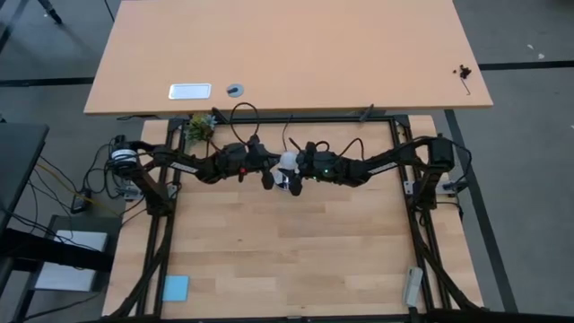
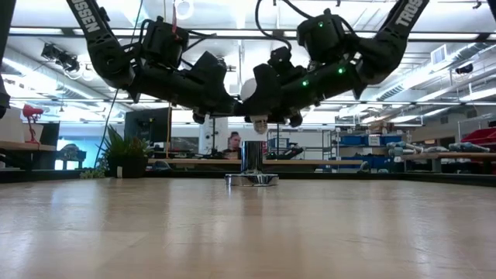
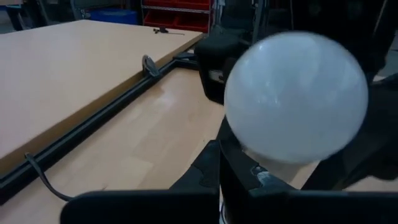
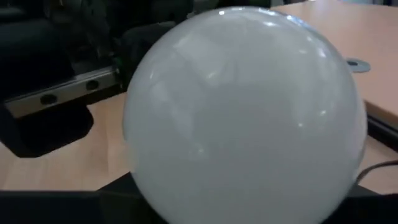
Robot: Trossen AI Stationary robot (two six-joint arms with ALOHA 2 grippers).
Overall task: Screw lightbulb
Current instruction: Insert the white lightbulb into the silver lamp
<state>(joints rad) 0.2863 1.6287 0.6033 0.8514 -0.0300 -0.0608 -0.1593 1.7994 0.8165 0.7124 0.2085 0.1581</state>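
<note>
- We see a lab/workshop: open hall w/ exposed ceiling ducts (image 2: 434, 74) & strip lights.
- Storage racks w/ blue bins (image 2: 364, 141) in the bkgd, red bins (image 3: 186, 15) too.
- Long wooden bench (image 1: 287, 54), black frame rig (image 1: 287, 117), loose cables (image 1: 99, 184); potted plant (image 2: 124, 155).

two dark, near-black jointed arms. white block lettering runs along each upper link. small green lights glow on the right arm behind the right pincer (image 2: 273, 118); black cables loop above both wrists.
</note>
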